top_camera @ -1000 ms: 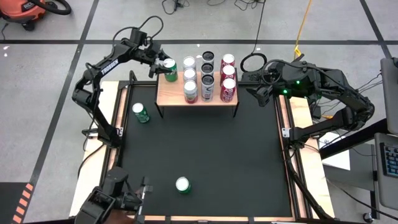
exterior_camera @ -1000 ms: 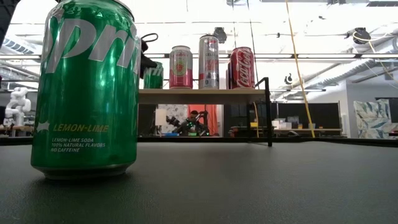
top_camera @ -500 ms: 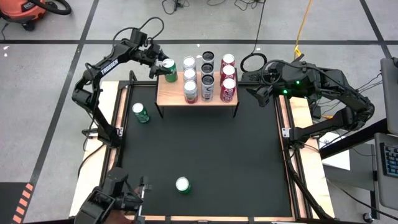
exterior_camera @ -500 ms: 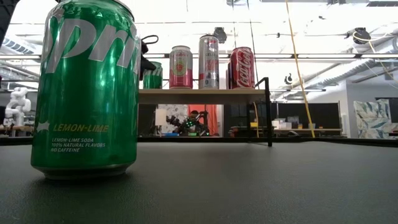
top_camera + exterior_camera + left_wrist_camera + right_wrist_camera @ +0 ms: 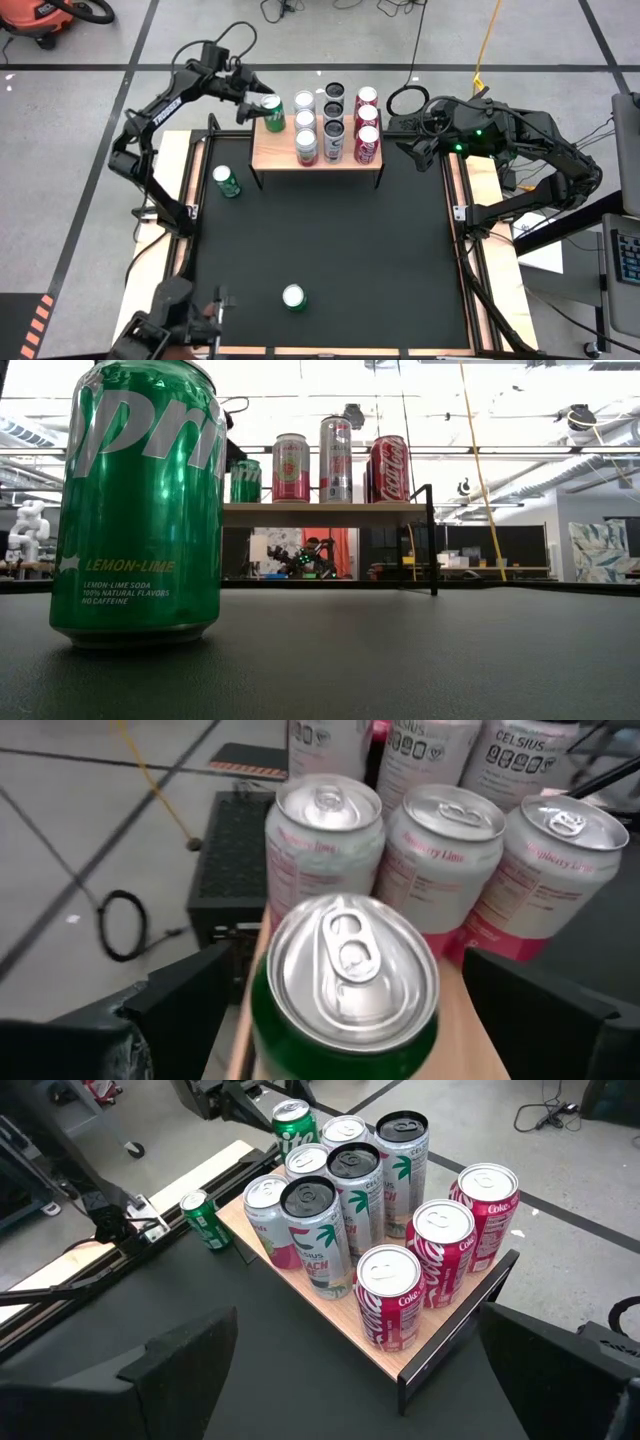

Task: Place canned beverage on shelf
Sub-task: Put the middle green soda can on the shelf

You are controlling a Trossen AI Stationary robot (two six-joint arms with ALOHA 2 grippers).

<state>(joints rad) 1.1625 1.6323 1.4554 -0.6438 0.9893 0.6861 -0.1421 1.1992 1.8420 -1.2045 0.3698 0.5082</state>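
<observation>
A green can [image 5: 340,990] stands upright on the far left corner of the wooden shelf [image 5: 318,152], beside rows of pink, black and red cans. My left gripper [image 5: 252,104] is open just off that corner. Its fingers [image 5: 195,1005] stand on either side of the can, with a gap on each side. My right gripper [image 5: 396,136] hangs open above the shelf's right end, with nothing between its fingers. Two more green cans stand on the black table top, one at the left [image 5: 226,181] and one near the front edge [image 5: 293,297].
The shelf holds several cans [image 5: 345,1190] packed close together in rows next to the green one. The nearest green can [image 5: 140,500] fills the left of the low view. Wooden rails [image 5: 462,200] run along the table's sides. Cables lie on the floor beyond the table.
My left gripper has opened wider around the green can on the shelf. It has drawn back a little from the can toward the table's far left, rising slightly. The can stays upright on the shelf's corner.
</observation>
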